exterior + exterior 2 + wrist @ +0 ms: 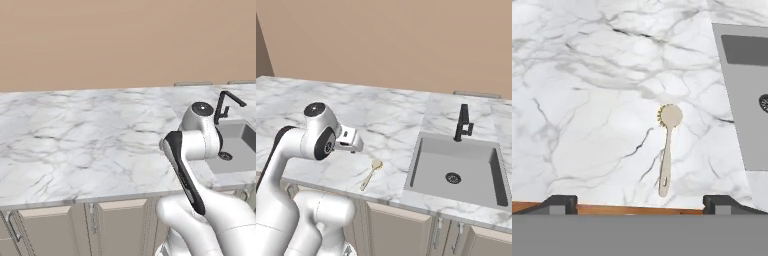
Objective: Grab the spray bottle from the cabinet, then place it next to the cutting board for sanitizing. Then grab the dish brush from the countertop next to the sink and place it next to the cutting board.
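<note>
Wide-spread claw (640, 202) hangs above the dish brush (667, 150) lying on the countertop (582, 100) beside the sink (747, 90).

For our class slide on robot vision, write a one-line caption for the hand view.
Open claw above the dish brush lying on the marble countertop beside the sink.

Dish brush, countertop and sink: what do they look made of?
Dish brush: smooth pale handle, likely plastic or light wood, with yellowish bristles fringing its round head. Countertop: white slab with grey veining, reads as polished marble. Sink: flat matte grey basin, perhaps steel or composite; its faucet is matte black, probably coated metal.
</note>
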{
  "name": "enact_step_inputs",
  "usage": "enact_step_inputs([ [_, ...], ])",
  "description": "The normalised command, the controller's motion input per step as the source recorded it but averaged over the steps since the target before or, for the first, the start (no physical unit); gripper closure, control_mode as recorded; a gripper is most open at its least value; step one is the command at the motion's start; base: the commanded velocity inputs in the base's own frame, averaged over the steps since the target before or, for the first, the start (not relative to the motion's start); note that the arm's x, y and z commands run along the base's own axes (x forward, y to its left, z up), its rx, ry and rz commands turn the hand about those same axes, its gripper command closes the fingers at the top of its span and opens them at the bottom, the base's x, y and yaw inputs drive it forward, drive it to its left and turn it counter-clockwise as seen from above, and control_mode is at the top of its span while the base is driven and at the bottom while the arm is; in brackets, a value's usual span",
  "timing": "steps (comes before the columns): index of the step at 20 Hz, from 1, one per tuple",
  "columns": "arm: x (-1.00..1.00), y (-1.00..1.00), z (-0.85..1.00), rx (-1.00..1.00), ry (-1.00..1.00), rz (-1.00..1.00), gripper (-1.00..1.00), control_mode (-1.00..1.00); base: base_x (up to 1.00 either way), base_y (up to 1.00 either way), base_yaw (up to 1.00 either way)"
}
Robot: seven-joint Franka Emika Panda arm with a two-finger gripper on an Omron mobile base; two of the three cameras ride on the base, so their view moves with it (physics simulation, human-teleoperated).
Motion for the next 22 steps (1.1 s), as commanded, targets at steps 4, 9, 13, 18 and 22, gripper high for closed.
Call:
enact_step_inputs([
  [4, 0.5, 0.0, -0.69, 0.11, 0.04, -0.01, -1.0, -1.0, 0.0, 0.0, 0.0],
  [9, 0.58, -0.02, -0.63, -0.02, 0.13, -0.19, -1.0, -1.0, 0.0, 0.0, 0.0],
  [13, 0.31, -0.1, -0.21, -0.02, 0.14, -0.28, -1.0, -1.0, 0.0, 0.0, 0.0],
  [18, -0.01, -0.27, 0.03, 0.04, 0.2, -0.08, -1.0, -1.0, 0.0, 0.0, 0.0],
  [22, 0.0, -0.27, -0.07, 0.01, 0.15, 0.0, -1.0, -1.0, 0.0, 0.0, 0.0],
])
